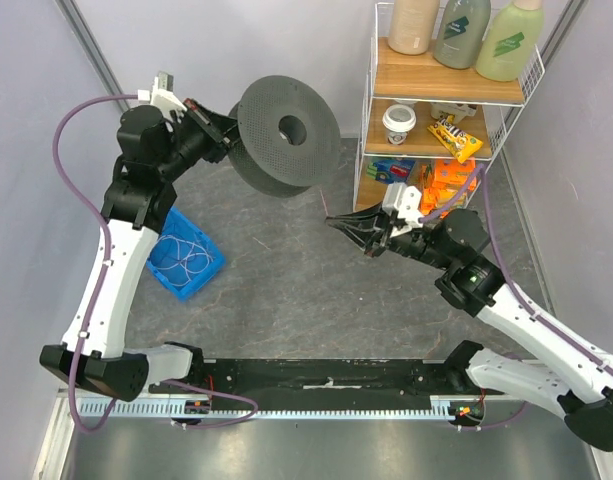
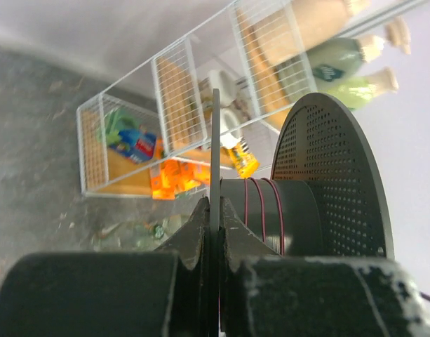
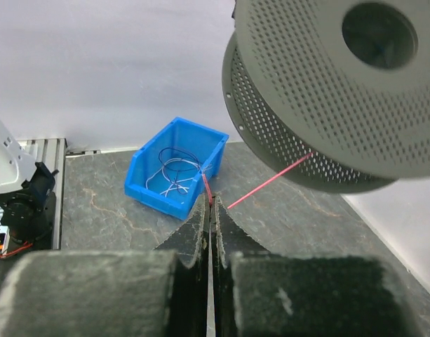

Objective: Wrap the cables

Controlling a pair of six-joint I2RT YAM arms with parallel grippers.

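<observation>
**Winding at an early stage.** The dark grey spool, a matt reel with disc flanges perforated by fine holes around an open central bore, is held above the counter by the left tool, whose jaws are closed flat on the thin edge of one flange. Only a few turns of a thin red strand are seen laid on the smooth black hub, and most of the hub is bare. From the spool the strand is drawn taut and straight to the right tool, which is pinched fully shut on it, and only a short loose end sticks out past the fingertips. The other cables, string-thin, limp and pale, are gathered in loose loops inside a glossy blue rectangular plastic bin, which is set on the mottled grey, stone-like counter near the left arm. By this evidence the bulk of the wrapping is judged to be undone.
</observation>
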